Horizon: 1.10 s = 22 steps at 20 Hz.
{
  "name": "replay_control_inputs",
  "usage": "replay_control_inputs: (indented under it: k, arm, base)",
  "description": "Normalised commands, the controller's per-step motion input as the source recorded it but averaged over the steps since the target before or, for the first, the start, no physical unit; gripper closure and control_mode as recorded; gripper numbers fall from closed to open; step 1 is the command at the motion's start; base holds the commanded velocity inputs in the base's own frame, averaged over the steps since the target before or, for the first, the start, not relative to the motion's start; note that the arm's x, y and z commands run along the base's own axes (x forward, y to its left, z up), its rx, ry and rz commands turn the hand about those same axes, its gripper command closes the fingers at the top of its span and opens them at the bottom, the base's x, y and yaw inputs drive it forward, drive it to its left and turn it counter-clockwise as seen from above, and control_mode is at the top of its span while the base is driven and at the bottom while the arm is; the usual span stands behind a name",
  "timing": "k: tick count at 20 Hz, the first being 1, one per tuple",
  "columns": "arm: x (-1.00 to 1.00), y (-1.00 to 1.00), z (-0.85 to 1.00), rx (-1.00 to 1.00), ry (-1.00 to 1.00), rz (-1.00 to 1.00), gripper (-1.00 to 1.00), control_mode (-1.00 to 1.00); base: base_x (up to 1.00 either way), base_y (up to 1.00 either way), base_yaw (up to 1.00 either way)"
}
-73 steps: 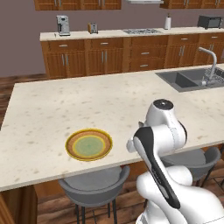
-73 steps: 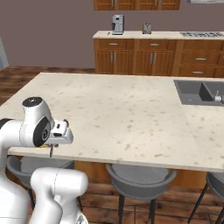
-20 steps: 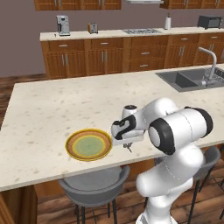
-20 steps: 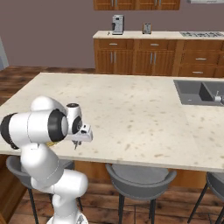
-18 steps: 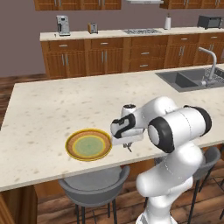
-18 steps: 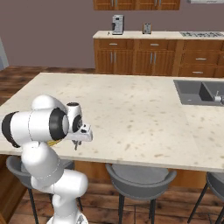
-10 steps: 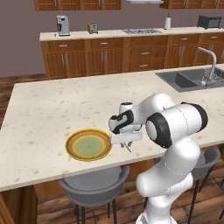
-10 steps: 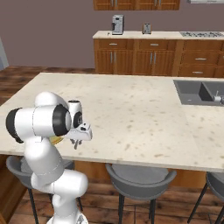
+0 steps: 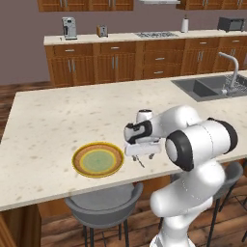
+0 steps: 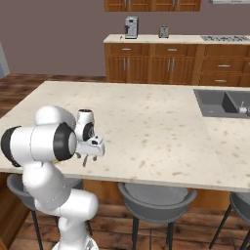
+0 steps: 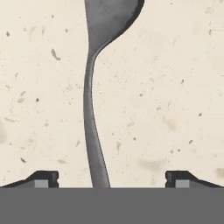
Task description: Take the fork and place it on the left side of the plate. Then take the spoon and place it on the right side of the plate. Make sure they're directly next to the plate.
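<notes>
The yellow plate (image 9: 77,162) with its golden-olive rim lies near the counter's front edge. Just right of it my gripper (image 9: 141,155) points down at the counter, also seen from the other side (image 10: 88,157). The grey spoon (image 9: 140,162) lies under it, a short gap from the plate's right rim. In the hand view the spoon (image 11: 89,113) runs from its bowl at the top down between my fingertips (image 11: 43,178). The gripper (image 11: 111,179) is open, jaws wide apart, neither touching the handle. The fork is hidden or out of view.
The pale stone island counter (image 9: 58,116) stretches left and back. A sink (image 9: 202,87) with a faucet sits at its far right. Grey stools (image 9: 103,207) stand below the front edge. Wooden cabinets (image 9: 116,62) line the back wall.
Since 3.6 s ago the arm has refolded its joints, the hand moving a little over the counter just right of the plate. Over the last second the hand has barely shifted.
</notes>
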Motion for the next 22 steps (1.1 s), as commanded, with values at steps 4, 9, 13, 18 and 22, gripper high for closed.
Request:
replay_control_inputs:
  k: [4,9,13,18,22]
  arm:
    - [-0.23,-0.04,0.70,0.00,-0.12,-0.03,-1.00,-1.00]
    - [-0.25,0.00,0.90,-0.03,-0.18,-0.02,-1.00,-1.00]
    - [-0.48,0.00,0.74,-0.01,-0.16,-0.04,-1.00,-1.00]
    - [-0.54,0.00,0.40,0.00,-0.10,-0.04,-1.00,-1.00]
    - [-0.65,0.00,0.16,0.00,-0.16,-0.06,-1.00,-1.00]
  base:
    - [0.00,0.00,0.00]
    - [0.00,0.00,0.00]
    - [0.00,0.00,0.00]
    - [0.00,0.00,0.00]
    - [0.00,0.00,0.00]
